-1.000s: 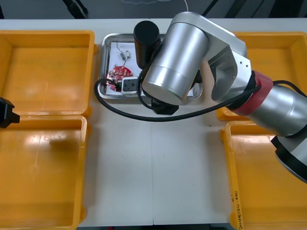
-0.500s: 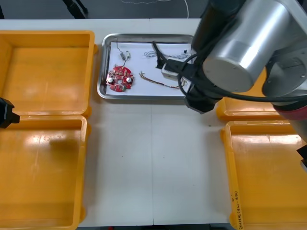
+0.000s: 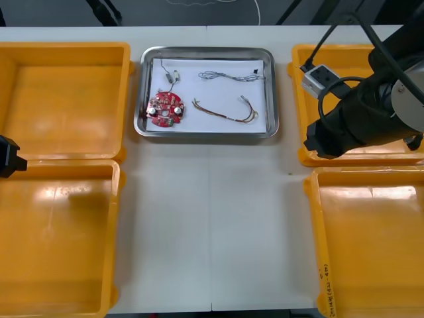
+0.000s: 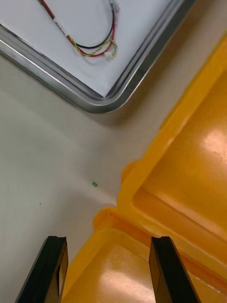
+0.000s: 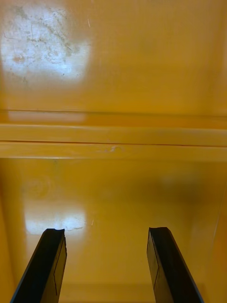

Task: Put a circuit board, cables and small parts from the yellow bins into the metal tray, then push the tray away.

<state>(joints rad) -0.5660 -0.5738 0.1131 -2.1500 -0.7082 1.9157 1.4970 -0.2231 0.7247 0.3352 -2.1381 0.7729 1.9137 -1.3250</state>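
Metal tray [image 3: 199, 135]: circuit board [image 3: 165, 108], cables [image 3: 225, 114], probably small parts [image 3: 171, 77]. Loaded; push done. Right gripper [image 4: 108, 241]: fingers wide, empty, withdrawing to the right. Left gripper [image 5: 106, 232]: wide, parked.

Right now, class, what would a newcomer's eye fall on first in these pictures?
The metal tray at the far middle of the table, holding a red circuit board and a red and yellow cable. Then the right gripper, open, over the seam between the two right yellow bins; the left gripper, open, over the left ones.
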